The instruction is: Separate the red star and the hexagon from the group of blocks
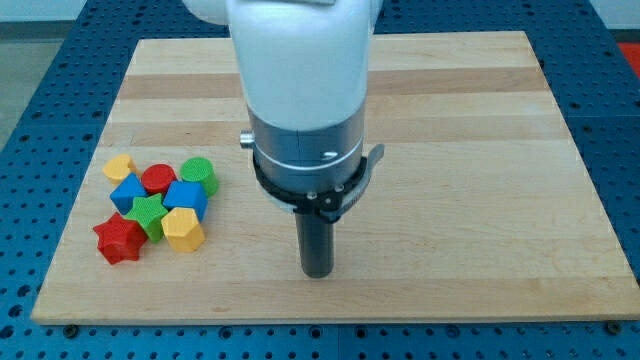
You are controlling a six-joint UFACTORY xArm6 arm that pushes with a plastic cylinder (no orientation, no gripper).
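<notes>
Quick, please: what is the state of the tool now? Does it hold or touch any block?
Tool: no jaws, only a rod; my tip holds nothing and touches no block. It stands to the view's right of the yellow hexagon and red star.

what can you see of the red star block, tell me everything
The red star is a chunky block in glossy red, plastic by its look, lying flat on the wooden board. It sits at the bottom-left corner of the cluster, near the board's left edge. The green star presses against its upper right; the yellow hexagon lies to its right, contact unclear. My tip stands well off to the view's right, touching no block.
</notes>
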